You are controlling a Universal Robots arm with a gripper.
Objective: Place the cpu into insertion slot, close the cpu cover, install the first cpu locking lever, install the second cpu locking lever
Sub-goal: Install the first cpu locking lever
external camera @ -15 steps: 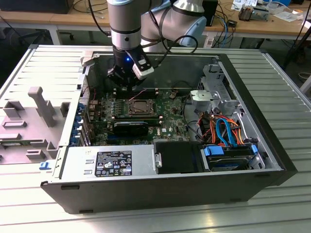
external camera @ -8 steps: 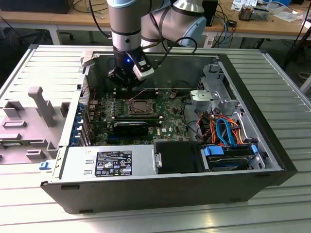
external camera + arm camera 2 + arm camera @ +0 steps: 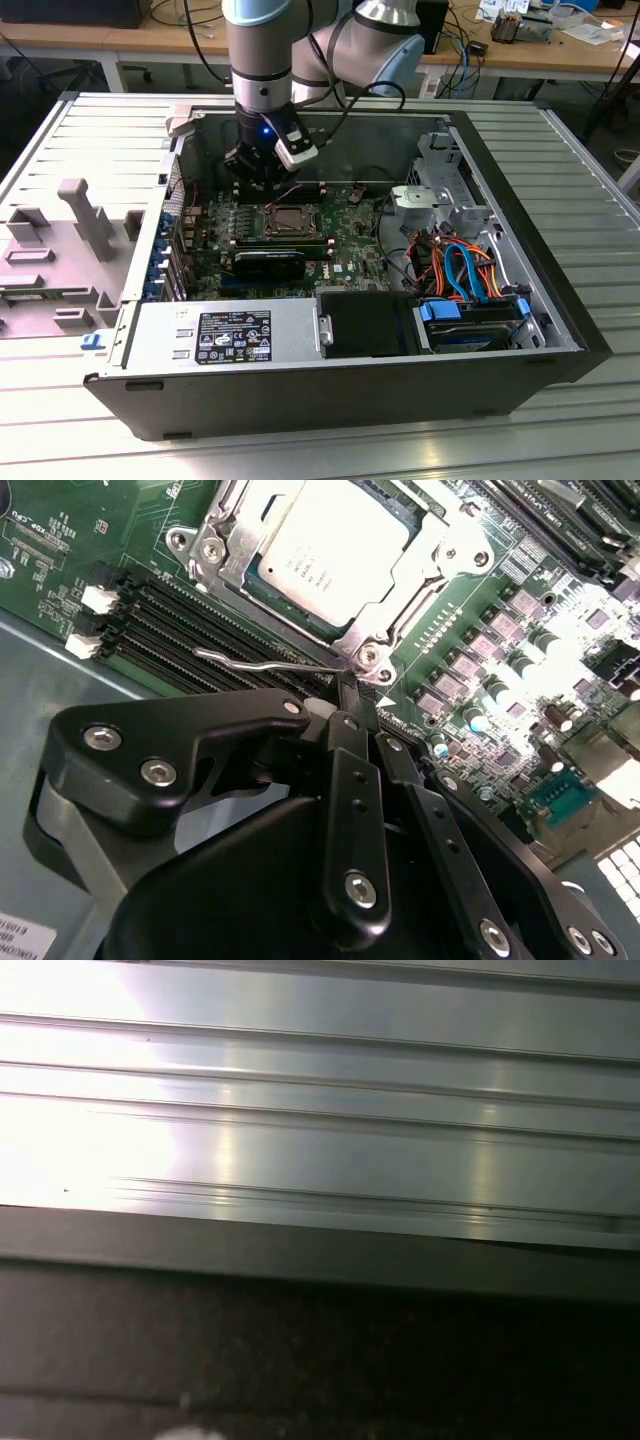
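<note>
case: open-topped PC chassis on ribbed metal table; drives and cables in its near corner, green board behind.
cpu: seated in insertion slot, cpu cover shut over it.
lever: thin wire along socket edge.
gripper: fingers pinched narrow at lever's end, far side of socket.

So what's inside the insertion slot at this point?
The cpu sits in the insertion slot, with the cpu cover framing its edges. The socket's dark centre beneath it is hidden.
</note>
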